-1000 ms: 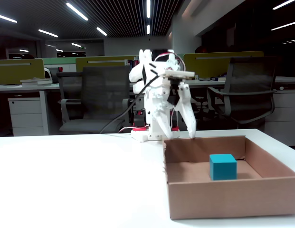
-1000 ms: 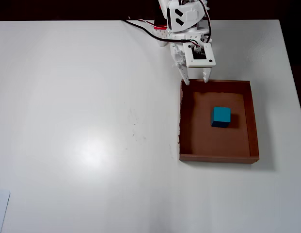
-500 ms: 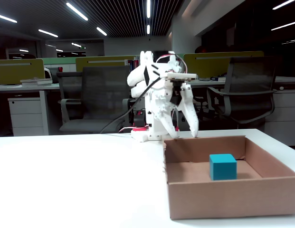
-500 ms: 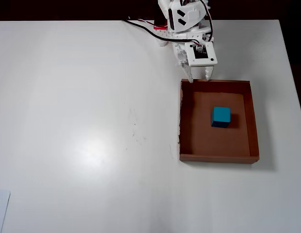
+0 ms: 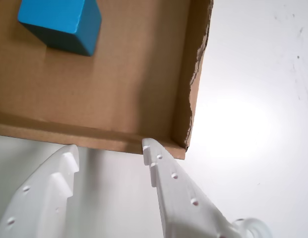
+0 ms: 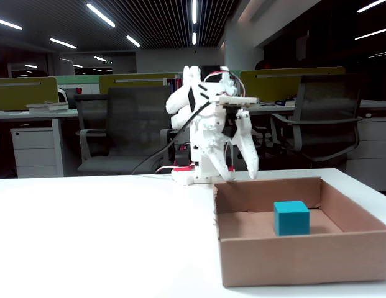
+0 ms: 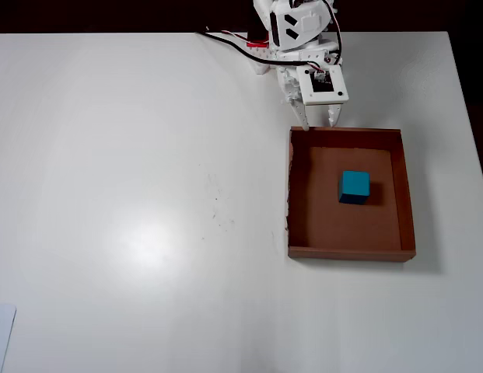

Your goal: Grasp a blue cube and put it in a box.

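The blue cube (image 7: 354, 186) (image 6: 291, 218) (image 5: 59, 23) rests on the floor of the brown cardboard box (image 7: 302, 225) (image 6: 273, 264) (image 5: 144, 94), near its middle. My white gripper (image 7: 320, 122) (image 6: 240, 175) (image 5: 110, 150) hangs open and empty just outside the box's wall on the arm's side, above the table. In the wrist view both fingertips (image 5: 150, 147) sit just short of that wall, close to a box corner with a torn edge.
The white table (image 7: 132, 194) spreads wide to the left of the box in the overhead view. The arm's base with red and black cables (image 7: 233, 45) stands at the table's far edge. Office chairs and desks (image 6: 118, 130) fill the background of the fixed view.
The gripper has drawn back from over the box's wall toward the arm's base and sunk slightly. The cube and the box have stayed put.
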Motion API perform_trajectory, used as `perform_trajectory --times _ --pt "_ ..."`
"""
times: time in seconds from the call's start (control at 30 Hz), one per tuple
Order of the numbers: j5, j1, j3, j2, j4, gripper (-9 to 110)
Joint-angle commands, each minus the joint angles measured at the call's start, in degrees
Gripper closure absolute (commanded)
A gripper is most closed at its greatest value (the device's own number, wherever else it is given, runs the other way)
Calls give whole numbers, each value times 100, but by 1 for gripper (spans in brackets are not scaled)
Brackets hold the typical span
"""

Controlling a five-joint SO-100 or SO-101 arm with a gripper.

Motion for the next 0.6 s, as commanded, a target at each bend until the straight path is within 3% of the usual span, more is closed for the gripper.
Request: perform_trajectory --times 0.0,0.13,0.23,0.57 --pt "26 -18 -26 -62 44 86" --pt "26 -26 -26 -62 141 86" --pt "26 -176 -26 -62 325 77" --pt "26 -404 -26 -62 826 77"
